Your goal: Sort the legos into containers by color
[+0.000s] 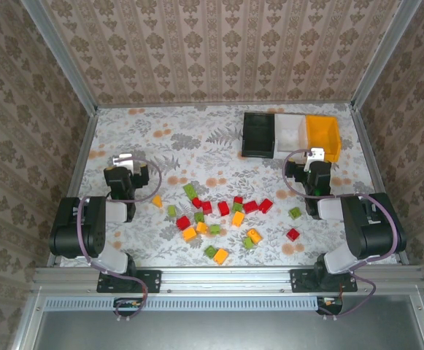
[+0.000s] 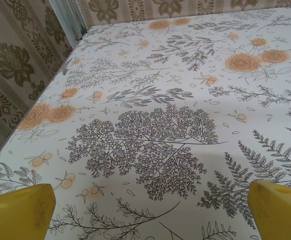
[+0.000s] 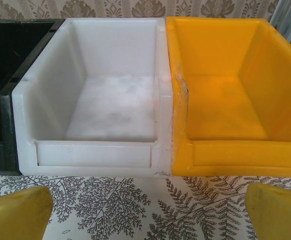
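Note:
The legos lie scattered on the patterned table in front of the arms, among them a red one (image 1: pixel 223 208), a green one (image 1: pixel 190 190) and an orange one (image 1: pixel 190 233). The containers stand joined at the back right: black (image 1: pixel 259 153), white (image 1: pixel 290 146) and orange-yellow (image 1: pixel 332 138). My left gripper (image 1: pixel 125 160) (image 2: pixel 148 215) is open over bare table, left of the legos. My right gripper (image 1: pixel 315 155) (image 3: pixel 148 215) is open just in front of the white bin (image 3: pixel 92 155) and the orange-yellow bin (image 3: pixel 240 155). Both look empty inside. The black bin (image 3: pixel 10 100) sits at the left edge of the right wrist view.
One orange brick (image 1: pixel 157 200) lies apart near the left arm. A green brick (image 1: pixel 295 213) and a red brick (image 1: pixel 293 234) lie close to the right arm. Wallpapered walls with metal corner posts (image 2: pixel 67 20) close the table on three sides.

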